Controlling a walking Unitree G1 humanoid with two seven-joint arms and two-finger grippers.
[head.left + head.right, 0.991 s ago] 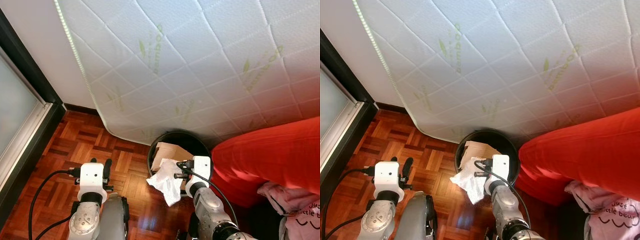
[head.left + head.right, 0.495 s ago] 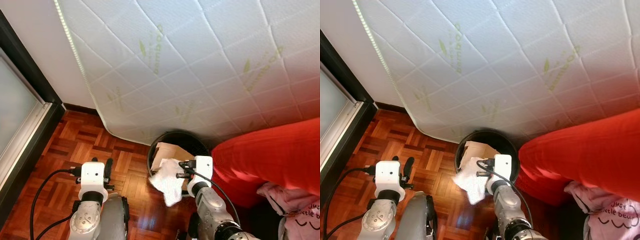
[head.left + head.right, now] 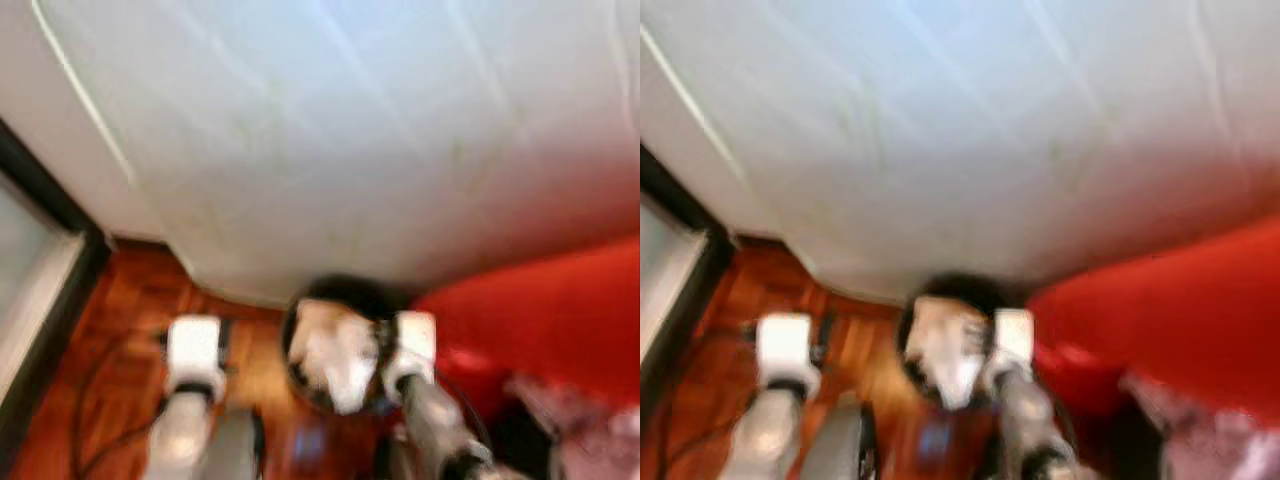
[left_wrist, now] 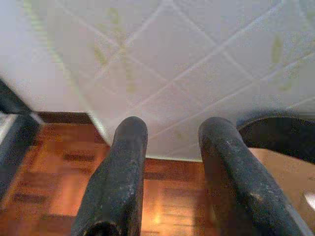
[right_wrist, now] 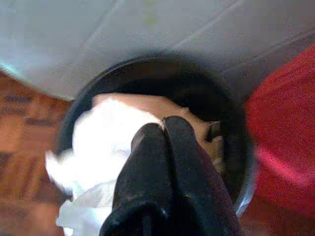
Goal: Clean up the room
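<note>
A crumpled white tissue [image 5: 106, 130] hangs from my right gripper [image 5: 162, 129], whose fingers are shut on it. The gripper holds it over the mouth of a round black waste bin [image 5: 81, 101] that has brown cardboard [image 5: 199, 135] inside. In the blurred head views the tissue [image 3: 335, 350] lies over the bin [image 3: 345, 288] beside the right gripper [image 3: 378, 345]. My left gripper [image 4: 170, 129] is open above the wooden floor, left of the bin, with nothing between its fingers.
A white quilted mattress [image 4: 197, 59] leans against the wall right behind the bin. A big red cushion [image 3: 540, 310] presses against the bin's right side. A dark door frame [image 3: 50, 210] runs along the left. Parquet floor [image 4: 54, 182] lies between.
The head views have shifted and gone blurry, so the camera is moving. My right gripper has carried the tissue from the bin's near rim to over its opening.
</note>
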